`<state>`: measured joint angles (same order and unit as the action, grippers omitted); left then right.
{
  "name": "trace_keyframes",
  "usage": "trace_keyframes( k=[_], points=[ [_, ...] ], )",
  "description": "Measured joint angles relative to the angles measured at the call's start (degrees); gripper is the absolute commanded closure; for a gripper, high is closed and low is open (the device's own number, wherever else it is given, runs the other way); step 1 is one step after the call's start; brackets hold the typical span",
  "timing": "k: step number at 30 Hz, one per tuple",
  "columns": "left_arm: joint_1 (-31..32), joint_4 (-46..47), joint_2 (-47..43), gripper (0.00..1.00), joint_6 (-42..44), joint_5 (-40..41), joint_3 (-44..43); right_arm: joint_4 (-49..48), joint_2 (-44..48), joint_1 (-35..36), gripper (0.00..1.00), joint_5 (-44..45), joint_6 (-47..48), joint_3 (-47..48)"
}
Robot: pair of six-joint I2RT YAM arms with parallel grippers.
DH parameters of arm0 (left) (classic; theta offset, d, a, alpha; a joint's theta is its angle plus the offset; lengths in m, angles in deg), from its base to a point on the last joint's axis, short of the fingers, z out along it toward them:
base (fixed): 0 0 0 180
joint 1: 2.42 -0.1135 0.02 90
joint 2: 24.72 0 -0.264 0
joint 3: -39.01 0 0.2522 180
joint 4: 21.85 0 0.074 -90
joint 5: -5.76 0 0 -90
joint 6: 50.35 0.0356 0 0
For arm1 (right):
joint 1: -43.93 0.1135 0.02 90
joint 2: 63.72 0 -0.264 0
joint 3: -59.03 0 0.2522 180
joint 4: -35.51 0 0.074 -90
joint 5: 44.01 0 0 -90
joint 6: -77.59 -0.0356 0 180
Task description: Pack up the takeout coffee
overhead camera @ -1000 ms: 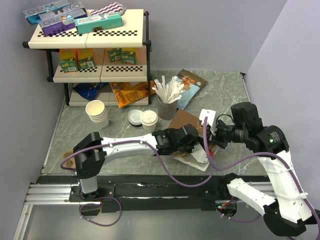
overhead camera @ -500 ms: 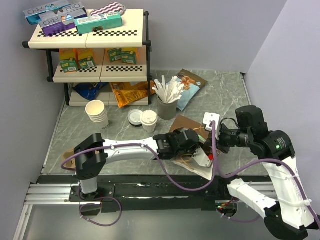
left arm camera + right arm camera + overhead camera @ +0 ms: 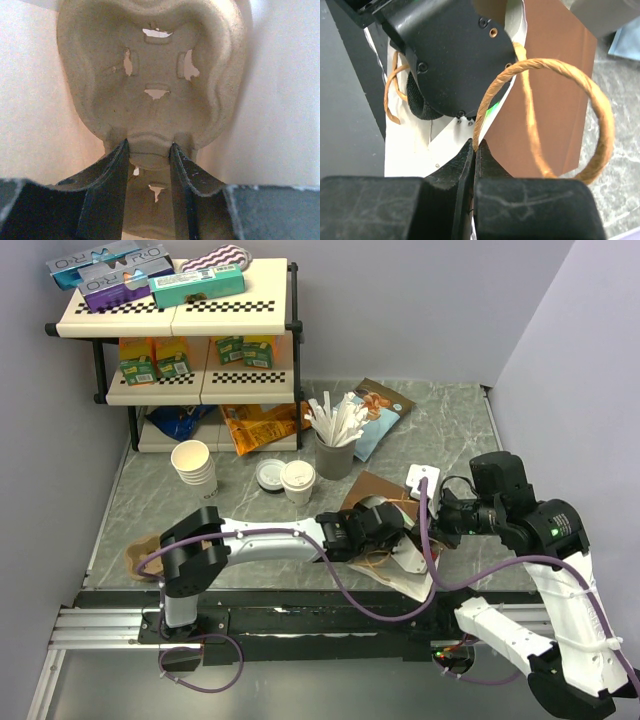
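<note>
Left of centre in the overhead view, a stack of lidless paper cups (image 3: 194,466) stands on the table (image 3: 450,420). To its right lie the loose lids (image 3: 269,475). Touching or just beside them is the takeout coffee (image 3: 297,481). It stands upright with its lid on, near the middle of the frame, and neither arm touches it. The straw holder (image 3: 335,450) stands just beyond it, up and to the right.

Below the coffee, the left arm reaches rightward into the mouth of a paper bag (image 3: 375,485) standing upright. In the left wrist view, the left gripper (image 3: 148,150) is partly closed. Its two fingers (image 3: 112,170) clamp a raised ridge in the middle of a moulded pulp cup carrier (image 3: 150,75), which fills the upper centre of that frame, with the bag's pale inner walls on both sides.

At the right, the right gripper (image 3: 474,147) is fully closed. Its tips pinch the bag's twisted paper handle (image 3: 545,65), and the loop arcs toward the upper right of the right wrist frame.
</note>
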<state>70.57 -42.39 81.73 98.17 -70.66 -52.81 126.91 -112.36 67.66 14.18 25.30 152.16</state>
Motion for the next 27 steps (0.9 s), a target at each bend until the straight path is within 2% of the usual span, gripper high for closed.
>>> trace_keyframes(
  k=[7, 27],
  points=[
    [0.44, 0.52, 0.76, 0.99, -0.63, 0.94, 0.00, 0.61, -0.33, -0.11, 1.00, 0.24, -0.61, 0.17],
    [0.74, 11.23, 2.19, 0.99, 1.44, 7.28, 1.62, 0.83, -1.97, -0.72, 1.00, -3.61, -2.34, 0.96]
  ],
)
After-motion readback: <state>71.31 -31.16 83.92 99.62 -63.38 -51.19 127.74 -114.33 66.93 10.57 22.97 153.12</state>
